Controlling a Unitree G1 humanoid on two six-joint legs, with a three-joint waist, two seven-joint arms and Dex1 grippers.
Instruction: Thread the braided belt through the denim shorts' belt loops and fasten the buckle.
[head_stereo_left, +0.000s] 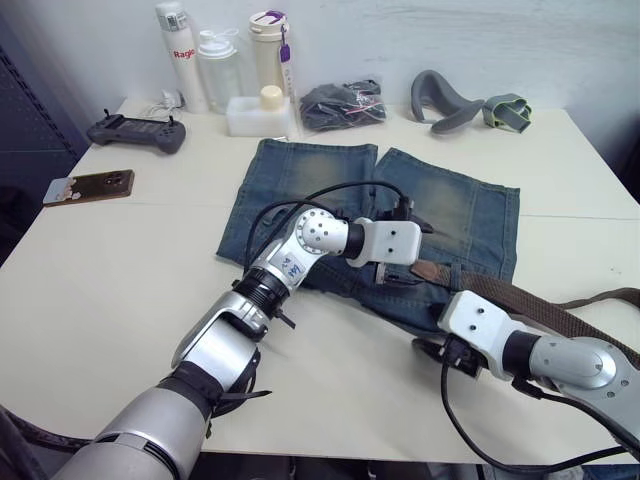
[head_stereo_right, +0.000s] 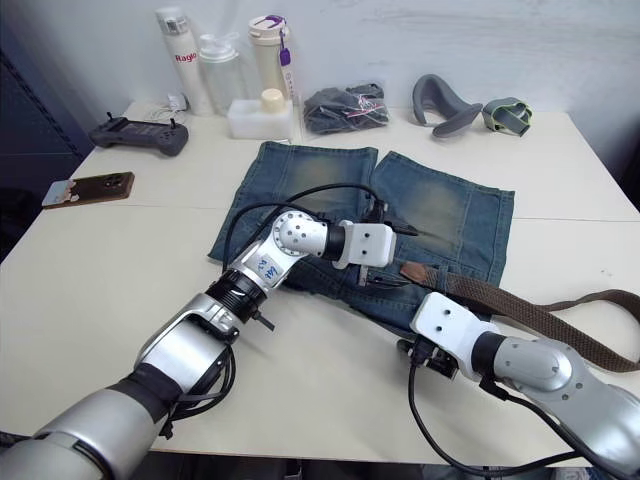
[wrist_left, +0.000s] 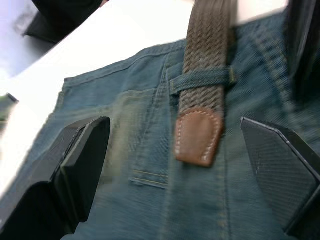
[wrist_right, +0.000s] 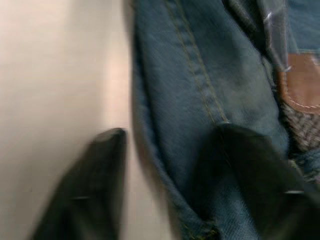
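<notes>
Braided belt tip, through one belt loop, lies between the wide-apart left end effector fingers.

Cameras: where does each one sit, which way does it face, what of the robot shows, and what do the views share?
Left and right eye: head stereo pair, looking down over the table; both arms show.
Left wrist: over the denim shorts, left gripper open, astride the braided belt tip.
Right wrist: at the waistband edge, right gripper open.
Shared: belt tip, shorts.
</notes>
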